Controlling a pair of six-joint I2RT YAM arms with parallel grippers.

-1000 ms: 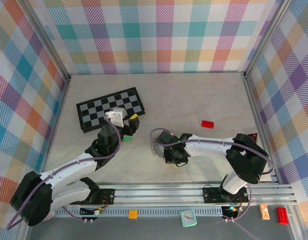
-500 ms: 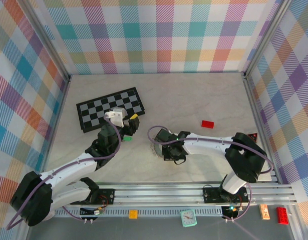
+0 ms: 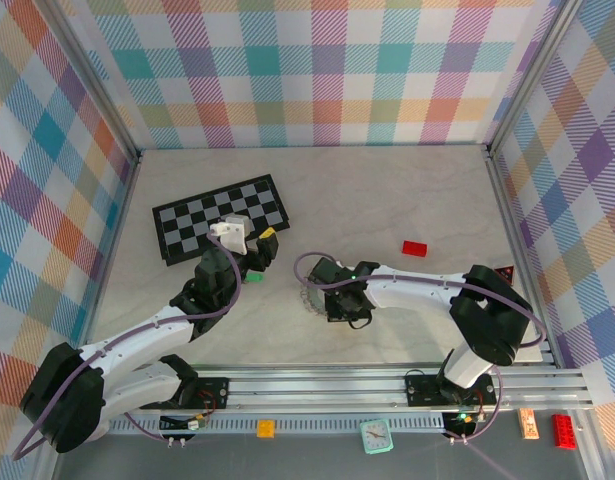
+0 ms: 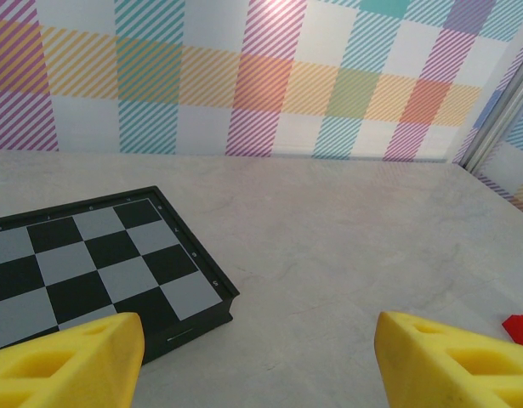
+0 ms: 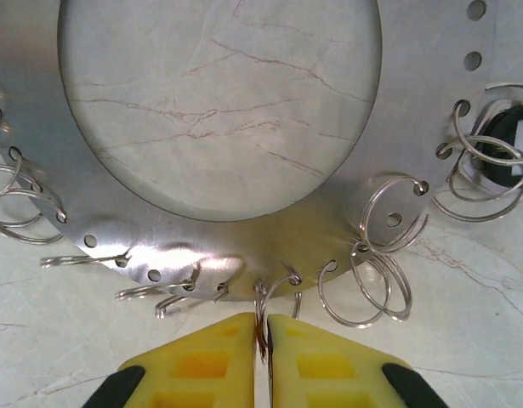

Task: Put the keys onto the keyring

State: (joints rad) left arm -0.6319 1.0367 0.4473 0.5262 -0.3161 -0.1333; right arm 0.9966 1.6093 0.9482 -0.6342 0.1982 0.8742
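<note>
Now narrower, right end effector (image 5: 263,330) pinching keyring (image 5: 414,110)

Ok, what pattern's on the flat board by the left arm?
The chessboard has black and grey squares, clearest from the left wrist.

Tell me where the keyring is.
The keyring lies flat on the table, near the centre of the top view, at the right gripper, which pinches a loop on its rim.
</note>
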